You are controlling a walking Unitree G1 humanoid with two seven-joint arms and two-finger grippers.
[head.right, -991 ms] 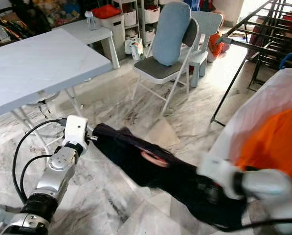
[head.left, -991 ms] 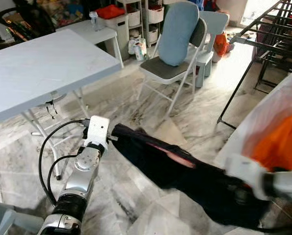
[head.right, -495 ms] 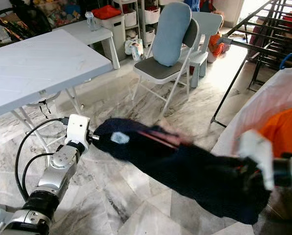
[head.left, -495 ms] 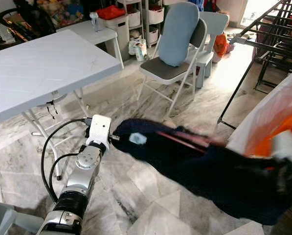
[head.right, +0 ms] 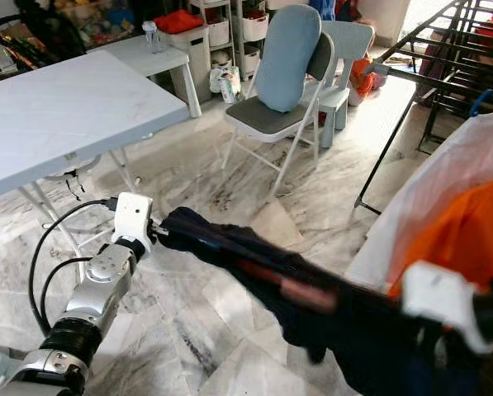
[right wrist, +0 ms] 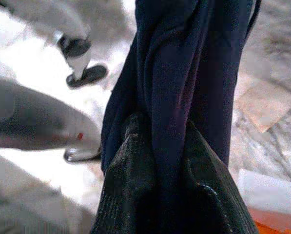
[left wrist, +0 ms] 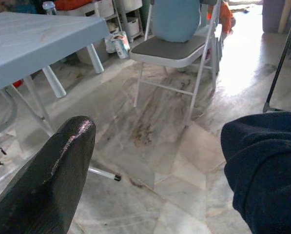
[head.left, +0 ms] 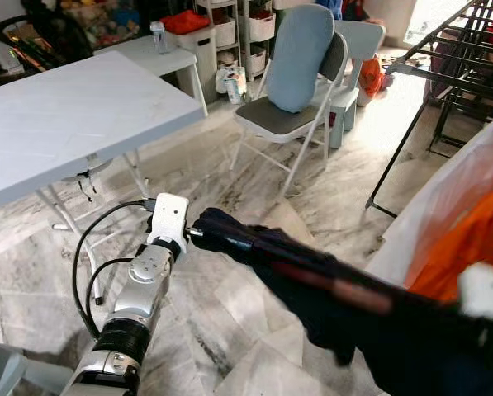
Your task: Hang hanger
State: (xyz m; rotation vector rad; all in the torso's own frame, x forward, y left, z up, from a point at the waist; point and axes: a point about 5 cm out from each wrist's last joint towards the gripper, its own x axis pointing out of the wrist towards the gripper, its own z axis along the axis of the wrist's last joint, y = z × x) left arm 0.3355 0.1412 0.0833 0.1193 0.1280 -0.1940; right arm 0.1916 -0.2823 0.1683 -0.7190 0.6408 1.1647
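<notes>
Garment stretched between both arms: a dark navy garment (head.left: 312, 280) runs from the left pincer (head.left: 193, 233) across and down to the right pincer (right wrist: 150, 161), hanging clear of the marble floor (head.left: 254, 173).

Left pincer: carries one end of the cloth at its tip. In the left wrist view one black finger (left wrist: 48, 180) stands well apart from the navy fold (left wrist: 267, 170), with floor showing in the gap; the fingers are spread, not clamped. The cloth there is just hooked over the other finger.

Right pincer: clamped on a thick bunched roll of the navy cloth, fabric running straight out ahead of the fingers. Arm is blurred in the head views, so it is probably in motion.

Hanger: a reddish streak (head.left: 345, 290) lies along the cloth between the pincers, possibly the hanger inside the garment. Too blurred to be sure.

Drying rack (head.left: 452, 66): dark metal frame, well beyond the right pincer, on its far side. Likely the hanging place. Folding chair (head.left: 300, 107) with blue cushion sits ahead of the left pincer; white counter (head.left: 64, 115) off to its outer side.

Risks, as judged:
- Cloth slips out of the left pincer if the right arm pulls harder; the end would drop to the floor.
- Hanger, if inside, could slide out of the loose roll during a fast swing.
- Trailing cloth may snag the chair legs or rack feet on approach.
- Hook not visible, so aiming it at a rail is uncertain.
</notes>
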